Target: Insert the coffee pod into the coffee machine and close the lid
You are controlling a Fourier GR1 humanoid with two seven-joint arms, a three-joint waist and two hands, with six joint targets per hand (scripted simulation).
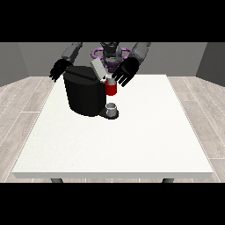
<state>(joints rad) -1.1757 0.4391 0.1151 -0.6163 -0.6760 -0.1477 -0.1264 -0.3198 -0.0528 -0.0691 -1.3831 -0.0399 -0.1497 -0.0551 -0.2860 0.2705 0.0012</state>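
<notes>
The black coffee machine [84,93] stands on the white table [132,140], left of centre near the far edge. Its grey lid [97,68] is tilted up, open. A red thing at the machine [111,89] sits on its front right side. The hand at the view's right [125,71] hovers just above and right of that red thing, fingers spread and pointing down. A small grey thing [109,79] shows right under those fingers; I cannot tell it for the pod. The hand at the view's left [57,69] hangs beside the machine's far left corner, fingers relaxed.
A grey cup-shaped thing [112,108] stands on the machine's dark base plate [105,115], below the red thing. The table's white top stretches wide towards the camera and to the right. Wooden floor surrounds the table.
</notes>
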